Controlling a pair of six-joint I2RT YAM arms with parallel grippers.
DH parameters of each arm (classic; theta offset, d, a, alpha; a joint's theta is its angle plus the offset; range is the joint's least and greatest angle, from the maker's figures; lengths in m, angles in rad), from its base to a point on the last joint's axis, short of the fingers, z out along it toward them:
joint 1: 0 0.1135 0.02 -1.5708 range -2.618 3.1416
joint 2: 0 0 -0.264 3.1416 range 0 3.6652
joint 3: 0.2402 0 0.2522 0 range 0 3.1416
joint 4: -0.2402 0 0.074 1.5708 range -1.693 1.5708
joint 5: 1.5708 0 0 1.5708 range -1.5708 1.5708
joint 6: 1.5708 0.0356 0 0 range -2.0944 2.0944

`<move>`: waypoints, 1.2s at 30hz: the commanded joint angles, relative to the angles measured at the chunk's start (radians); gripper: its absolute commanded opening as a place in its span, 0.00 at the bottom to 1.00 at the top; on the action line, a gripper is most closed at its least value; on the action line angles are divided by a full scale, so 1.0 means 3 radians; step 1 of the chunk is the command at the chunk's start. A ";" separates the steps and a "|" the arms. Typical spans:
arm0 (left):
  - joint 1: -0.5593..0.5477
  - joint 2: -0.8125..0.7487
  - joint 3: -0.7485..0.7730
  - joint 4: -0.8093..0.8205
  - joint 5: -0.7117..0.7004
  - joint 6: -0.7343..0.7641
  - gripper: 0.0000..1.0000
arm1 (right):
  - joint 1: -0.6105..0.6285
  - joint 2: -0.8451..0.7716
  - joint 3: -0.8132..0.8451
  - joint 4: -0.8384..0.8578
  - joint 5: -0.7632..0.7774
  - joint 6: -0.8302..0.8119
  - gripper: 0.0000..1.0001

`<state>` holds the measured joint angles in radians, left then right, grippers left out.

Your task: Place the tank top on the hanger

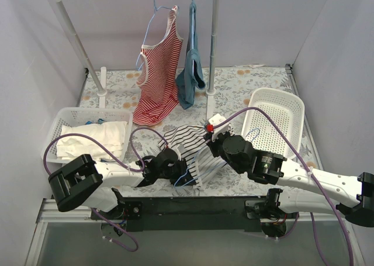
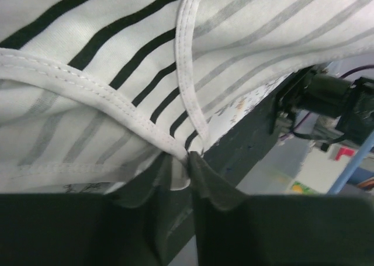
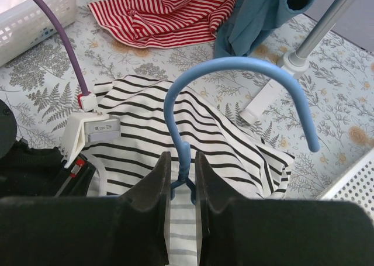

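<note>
The tank top (image 1: 186, 138), white with thin black stripes, lies bunched on the floral cloth between my two arms. My left gripper (image 1: 175, 168) is shut on its white trimmed edge (image 2: 186, 155), and the fabric (image 2: 117, 73) hangs across the left wrist view. My right gripper (image 1: 211, 142) is shut on the neck of the light-blue hanger (image 3: 182, 161), just below its hook (image 3: 245, 64), held over the tank top (image 3: 175, 125). Blue hanger wire (image 1: 186, 178) runs above the fabric to the left gripper. The hanger's shoulders are partly visible.
A red-and-white striped top (image 1: 159, 73) and a blue garment (image 1: 190, 73) hang from the white rack (image 1: 214, 44) at the back. A white basket (image 1: 63, 115) holding white cloth stands at the left. Another white basket (image 1: 295, 111) stands at the right.
</note>
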<state>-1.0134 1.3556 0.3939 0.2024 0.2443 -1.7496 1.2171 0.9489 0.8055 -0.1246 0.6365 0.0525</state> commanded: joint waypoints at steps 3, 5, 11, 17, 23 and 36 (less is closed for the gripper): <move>-0.0038 -0.0279 -0.0029 0.0343 -0.0129 -0.0064 0.01 | 0.0008 -0.0080 0.0061 0.0068 0.0404 0.0060 0.01; -0.0038 -0.0407 -0.0070 0.0328 -0.0211 -0.0074 0.00 | 0.0003 -0.0080 0.0076 0.0037 0.0496 0.0081 0.01; 0.0013 -0.1051 -0.0239 0.0011 -0.0543 -0.0212 0.00 | 0.0003 -0.0085 0.0132 -0.0122 0.1079 0.0183 0.01; 0.0121 -0.1634 -0.0428 -0.0321 -0.0666 -0.0298 0.00 | -0.0002 0.0002 0.0229 -0.0234 0.1447 0.0249 0.01; 0.0141 -0.2257 -0.0663 -0.0628 -0.0972 -0.0508 0.00 | -0.0023 0.0150 0.0342 -0.0418 0.1754 0.0290 0.01; 0.0157 -0.2898 -0.0597 -0.1313 -0.1275 -0.0539 0.00 | -0.0135 0.0227 0.0465 -0.0505 0.1821 0.0393 0.01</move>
<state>-0.9707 0.4679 0.1898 -0.1074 -0.0971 -1.9148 1.1847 1.0252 0.8925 -0.2726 1.1316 0.1585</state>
